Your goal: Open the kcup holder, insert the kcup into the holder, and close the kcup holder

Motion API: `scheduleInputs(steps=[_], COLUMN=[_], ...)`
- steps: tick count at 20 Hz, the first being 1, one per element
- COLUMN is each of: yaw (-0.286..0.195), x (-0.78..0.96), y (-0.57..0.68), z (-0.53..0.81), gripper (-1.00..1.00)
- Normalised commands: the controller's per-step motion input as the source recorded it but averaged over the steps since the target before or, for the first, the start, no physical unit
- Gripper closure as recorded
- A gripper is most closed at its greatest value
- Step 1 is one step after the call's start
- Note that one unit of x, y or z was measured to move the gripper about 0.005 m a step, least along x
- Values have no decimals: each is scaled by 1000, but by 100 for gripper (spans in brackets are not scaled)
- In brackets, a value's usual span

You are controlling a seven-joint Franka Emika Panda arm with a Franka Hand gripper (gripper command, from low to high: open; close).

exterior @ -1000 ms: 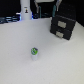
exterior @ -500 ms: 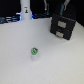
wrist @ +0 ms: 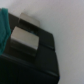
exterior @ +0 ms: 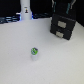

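Kcup holder (exterior: 63, 26), claw perhaps above.

The kcup (exterior: 34, 52) is white with a green round top ringed by a darker edge. It stands on a pale, near-white surface (exterior: 20, 65) tinged faintly grey-lilac. At the far right, the kcup holder (exterior: 64, 26) is black, its two front panels each carrying a small light mark. In the wrist view the kcup holder (wrist: 35, 55) shows black with a pale beige-grey square patch on it. At the far left, a white bottle-like object (exterior: 25, 11) bears a dark mark. A blue strip (exterior: 10, 20) runs along the far edge.
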Motion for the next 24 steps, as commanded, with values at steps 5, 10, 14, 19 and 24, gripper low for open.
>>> scheduleInputs(steps=[5, 10, 14, 19, 24], yaw=[-162, -150, -131, -109, -98], x=[-205, -113, -99, -198, -384], y=[595, 511, 409, 264, 91], z=[-253, -345, -399, -402, -387], gripper=[-100, -100, -100, -100, -100])
